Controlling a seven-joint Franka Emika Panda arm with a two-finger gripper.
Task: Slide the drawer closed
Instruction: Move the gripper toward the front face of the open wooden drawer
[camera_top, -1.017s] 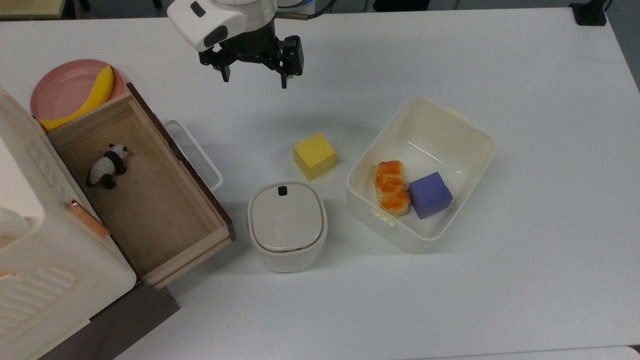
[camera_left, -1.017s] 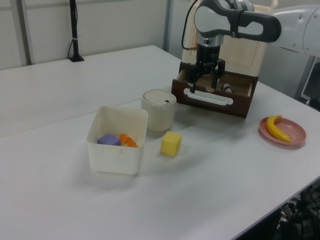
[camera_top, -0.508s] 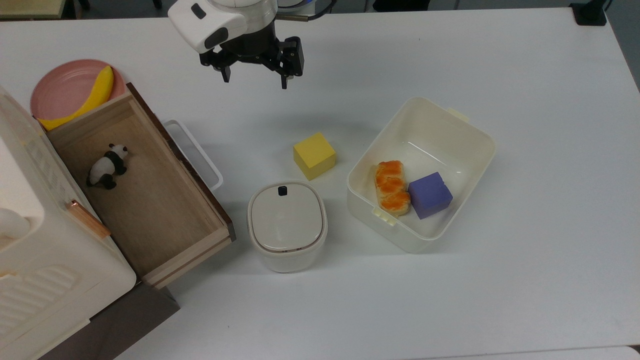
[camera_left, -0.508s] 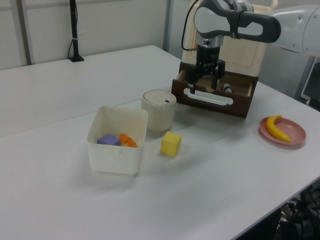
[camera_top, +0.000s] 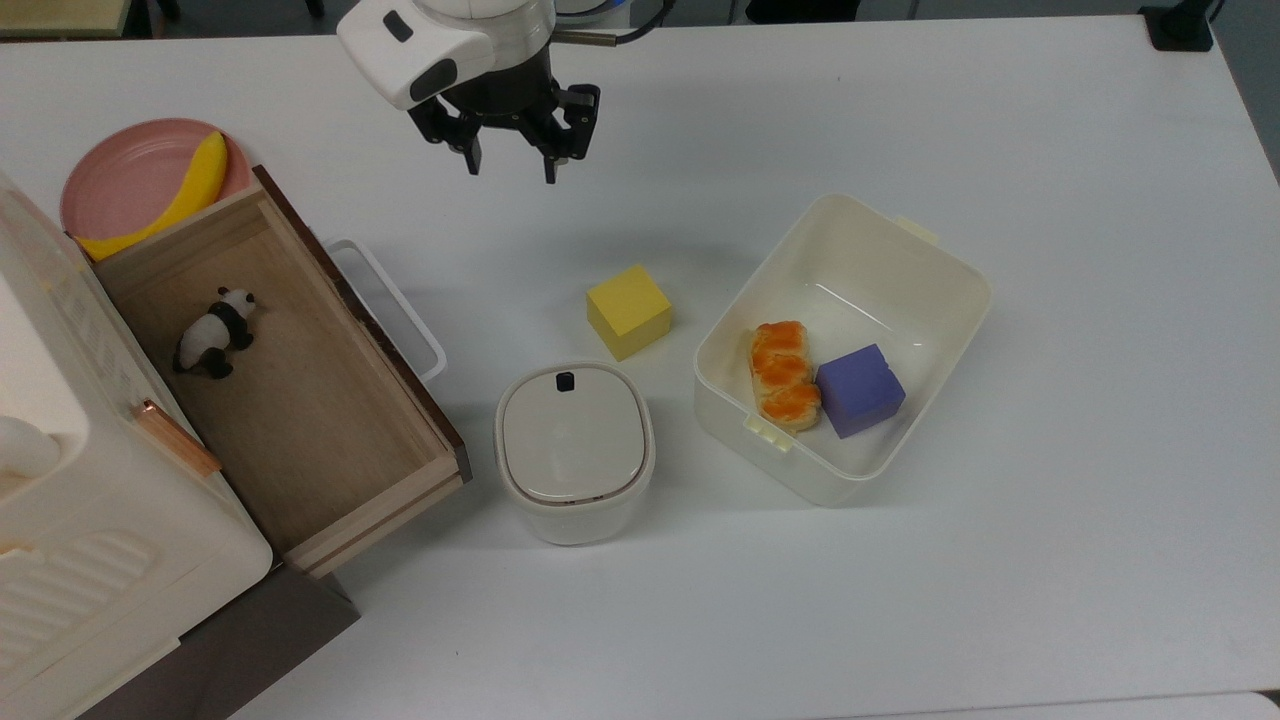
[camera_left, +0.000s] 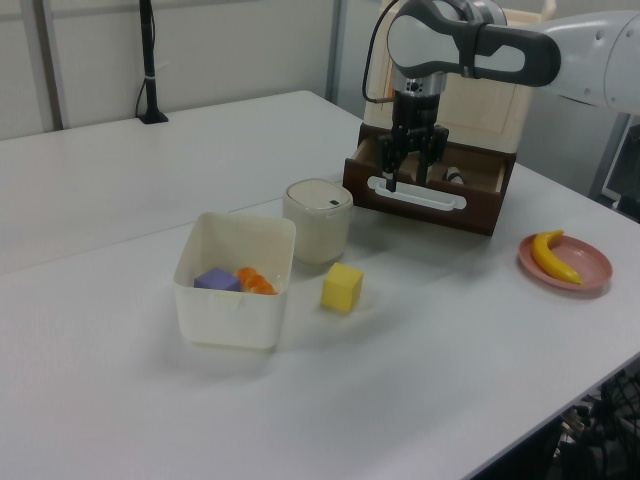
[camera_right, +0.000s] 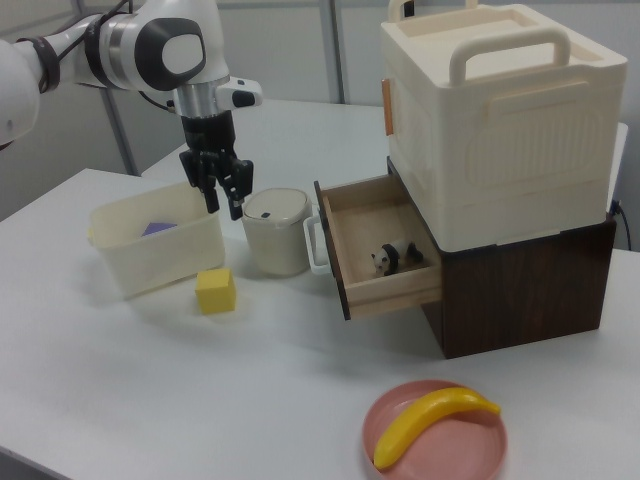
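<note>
Drawer (camera_top: 270, 370) stands pulled well out of the dark cabinet (camera_right: 520, 285) at the top view's left, panda (camera_top: 215, 330) inside, white handle (camera_top: 390, 305) facing the table (camera_top: 1050, 500). End effector (camera_top: 510, 165) hangs above the table, apart from the handle, fingers partly spread and holding nothing. Best play, I reckon: drop low, meet the brown front panel near the middle of the handle, push straight along the runners so the drawer doesn't skew, and steer clear of the canister (camera_top: 575, 450) beside its corner. Right view shows the cream box (camera_right: 495, 120) stacked on the cabinet; left view sets the end effector right over the handle (camera_left: 415, 193), a depth trick the top view corrects.
</note>
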